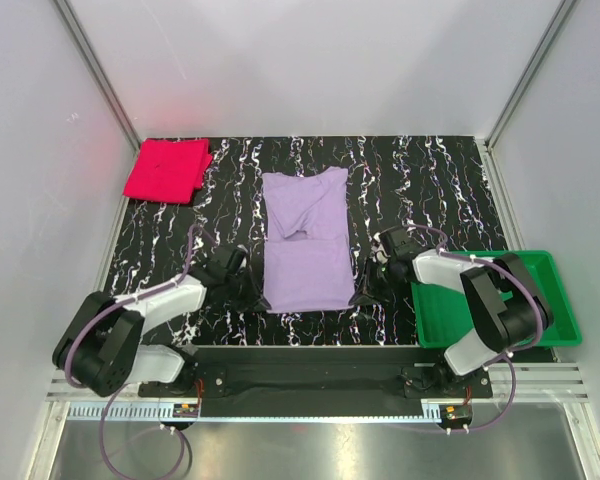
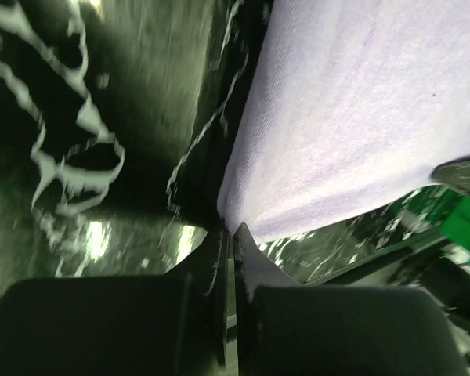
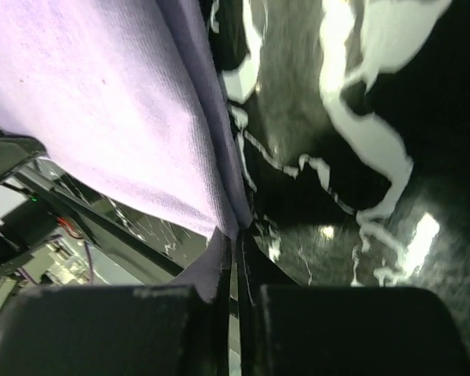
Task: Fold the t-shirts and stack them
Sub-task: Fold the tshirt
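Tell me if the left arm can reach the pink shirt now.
Probably not yet: the left gripper has its jaws shut on the lavender shirt. Otherwise nothing blocks the way to the pink shirt.

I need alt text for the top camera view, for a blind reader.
The left gripper and the right gripper each pinch a near corner of a partly folded lavender t-shirt in the middle of a black marbled table. A folded pink-red t-shirt lies at the far left; a green tray stands near right.
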You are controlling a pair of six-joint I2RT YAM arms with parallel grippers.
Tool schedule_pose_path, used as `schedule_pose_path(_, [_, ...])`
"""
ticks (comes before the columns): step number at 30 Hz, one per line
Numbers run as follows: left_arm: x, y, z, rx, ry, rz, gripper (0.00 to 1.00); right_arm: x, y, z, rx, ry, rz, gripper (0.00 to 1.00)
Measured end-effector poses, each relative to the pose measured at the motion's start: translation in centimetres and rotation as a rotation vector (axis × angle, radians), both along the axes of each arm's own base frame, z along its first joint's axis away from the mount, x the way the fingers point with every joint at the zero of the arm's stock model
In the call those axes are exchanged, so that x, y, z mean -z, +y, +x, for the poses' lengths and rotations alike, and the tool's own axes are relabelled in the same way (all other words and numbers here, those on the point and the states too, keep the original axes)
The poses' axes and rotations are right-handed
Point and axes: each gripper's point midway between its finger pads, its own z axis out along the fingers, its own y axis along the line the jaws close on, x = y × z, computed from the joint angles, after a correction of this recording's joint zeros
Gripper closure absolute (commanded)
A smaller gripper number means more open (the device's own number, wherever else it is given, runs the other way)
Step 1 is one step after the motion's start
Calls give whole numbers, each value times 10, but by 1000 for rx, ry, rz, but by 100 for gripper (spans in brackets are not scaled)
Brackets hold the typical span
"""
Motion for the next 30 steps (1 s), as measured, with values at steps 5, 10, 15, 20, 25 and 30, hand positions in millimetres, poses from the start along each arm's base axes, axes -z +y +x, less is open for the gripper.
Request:
schedule_pose_path(5, [-10,5,-28,56,-18,50,100,-16,3,-27,-49,4,-38,100])
schedule_pose_path(10, [-40,9,-51,74,-78,28,100,-54,3,-51,-43,-40,4,100])
schedule_pose_path(15, [-61,15,-57,59,-84,35,100,-80,0,-64,-29,-63,20,100])
schedule_pose_path(20, [-105,3,-18,68,-111,98,100,-110,2,-33,-21,-70,-58,100])
schedule_pose_path(25, [-142,3,70,38,-186,158,100,-142,4,54,23,-157,-83,100])
schedule_pose_path(30, [-158,4,167,47,-244,195,100,-152,3,148,35,-228,-97,100])
